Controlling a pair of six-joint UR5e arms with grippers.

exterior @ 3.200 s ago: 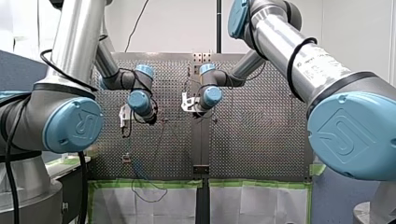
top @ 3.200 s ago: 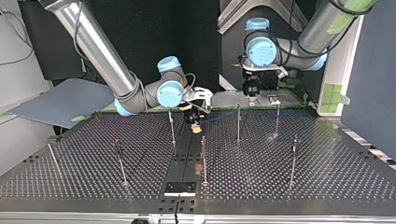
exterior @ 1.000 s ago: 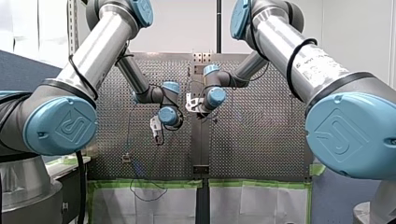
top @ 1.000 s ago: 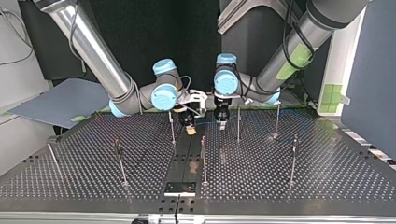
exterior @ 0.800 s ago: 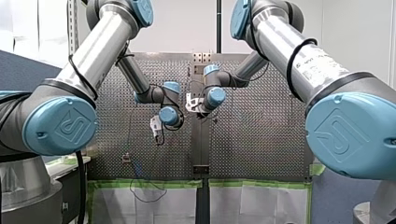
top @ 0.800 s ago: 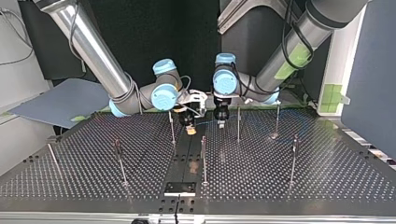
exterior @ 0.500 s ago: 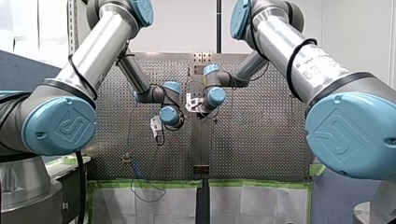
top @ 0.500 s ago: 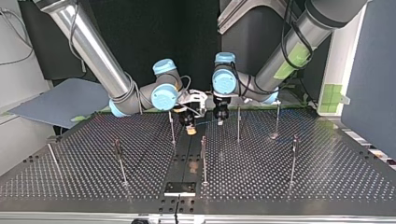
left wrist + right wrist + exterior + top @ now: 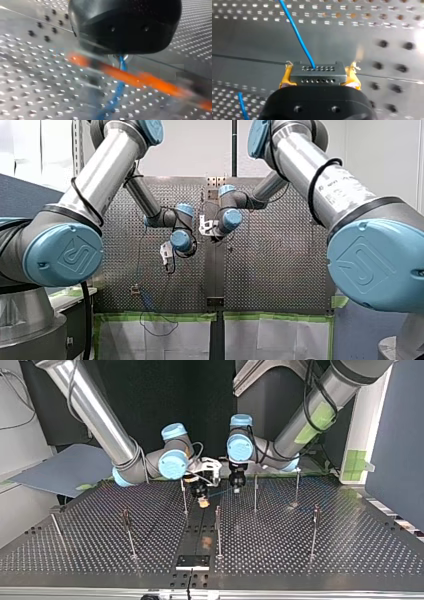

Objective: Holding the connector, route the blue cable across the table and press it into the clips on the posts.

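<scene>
Swung inward: my left gripper [image 9: 236, 488] sits just beside my right gripper [image 9: 202, 501], which clamps the grey perforated connector [image 9: 318, 75]; thin blue cable [image 9: 298, 37] runs between them. Left grip: cannot tell.

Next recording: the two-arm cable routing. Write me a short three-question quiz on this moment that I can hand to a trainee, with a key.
1. True or false: in the right wrist view, the right gripper grips the connector.
2. Pick one: in the top view, the blue cable runs from the connector toward: A) the left gripper; B) the post at the view's far left; C) the table's near edge.
3. Fill in: the pads on the right gripper's fingers are ____ in colour.

Key: 1 true; 2 A; 3 yellow.
</scene>
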